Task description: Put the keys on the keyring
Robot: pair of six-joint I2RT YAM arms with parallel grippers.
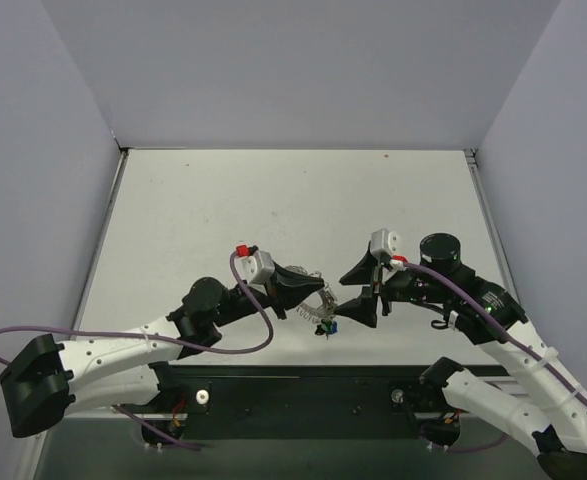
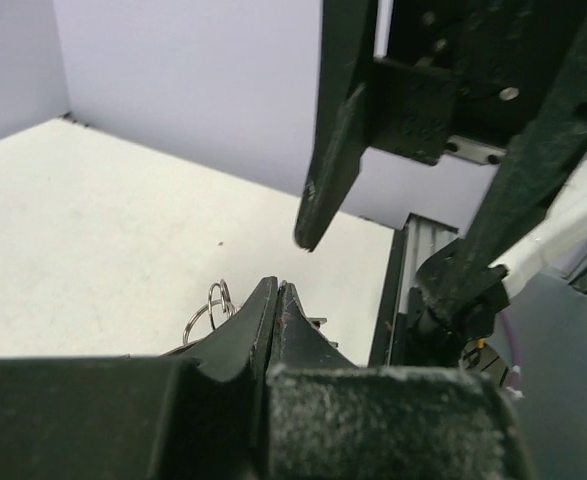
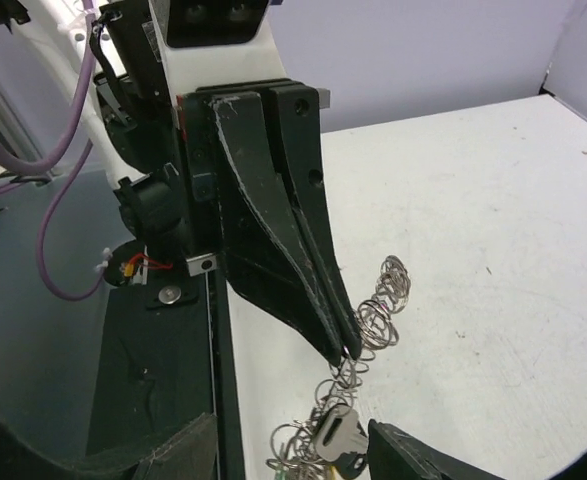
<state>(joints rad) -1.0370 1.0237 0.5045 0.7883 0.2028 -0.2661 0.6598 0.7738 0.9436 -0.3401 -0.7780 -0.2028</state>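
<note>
The keyring [image 3: 378, 310] is a coiled band of silvery loops, hanging well above the table near its front edge. My left gripper [image 3: 345, 348] is shut on it, pinching the band at its fingertips. A silver key [image 3: 335, 432] with a dark head hangs on the band's lower end. From above, that small cluster of keys [image 1: 329, 327] shows a blue and a green spot. My right gripper [image 1: 339, 291] stands open, facing the left gripper [image 1: 311, 298], one finger toward the back and one toward the front. Its fingers [image 2: 323, 160] are about level with the left gripper [image 2: 277, 288].
The white table [image 1: 273, 200] stretches away behind the grippers, with pale walls on three sides. A black base rail [image 1: 303, 390] runs along the near edge below the keyring. Purple cables [image 1: 258, 310] loop off both wrists.
</note>
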